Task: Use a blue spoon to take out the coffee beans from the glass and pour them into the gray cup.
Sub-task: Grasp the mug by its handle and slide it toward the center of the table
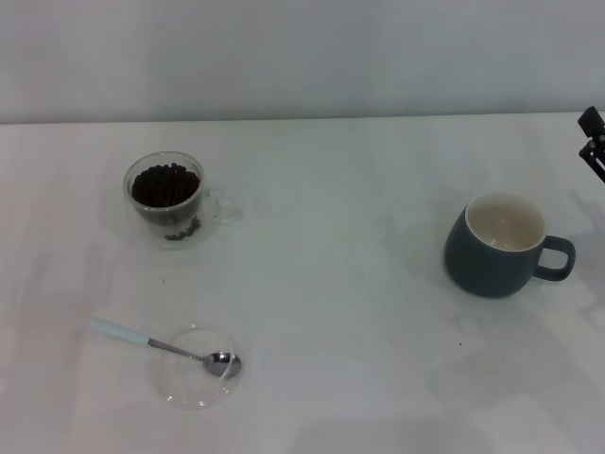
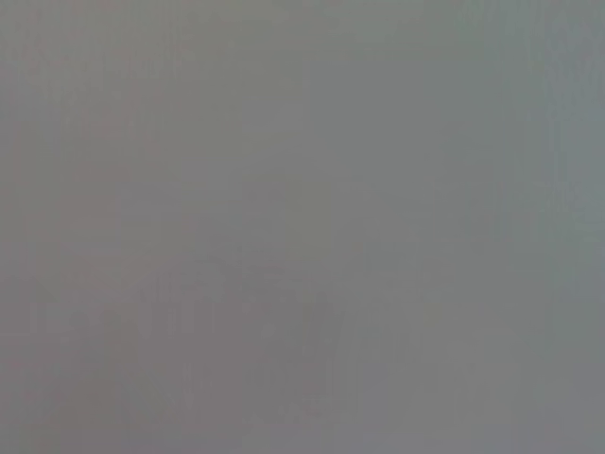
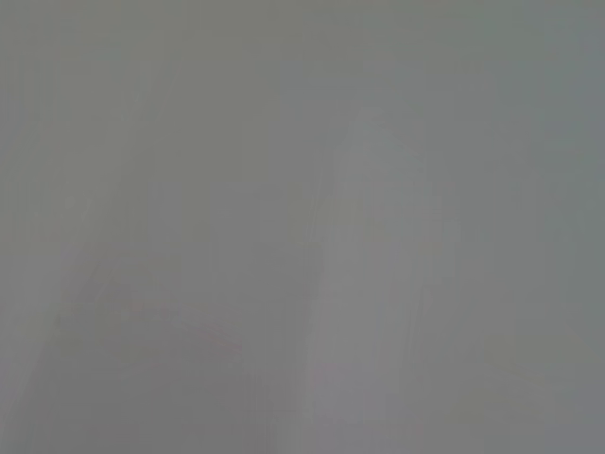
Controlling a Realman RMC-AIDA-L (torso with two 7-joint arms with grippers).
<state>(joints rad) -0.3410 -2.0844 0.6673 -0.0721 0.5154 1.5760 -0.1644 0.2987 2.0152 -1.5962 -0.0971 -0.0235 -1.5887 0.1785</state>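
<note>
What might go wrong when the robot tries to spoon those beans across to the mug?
The small teaspoon with the pale blue handle lies flat, its metal bowl on a clear glass saucer, so gripping it could be awkward. The clear double-walled glass of dark coffee beans stands far from the dark gray ceramic cup, so beans may spill.

**What the views leave unseen**

Both wrist views show only a flat grey blur; nothing in them can be made out. In the head view, the right gripper [image 1: 593,142] is cut off by the right edge, so only a small dark part shows and its fingers cannot be judged. The left arm is out of every view. The clear saucer [image 1: 180,390] under the blue spoon [image 1: 165,346] is so transparent that its rim is faint. Inside the glass [image 1: 166,199], the coffee beans [image 1: 164,184] merge into one dark mass, individual beans too small to separate.
</note>
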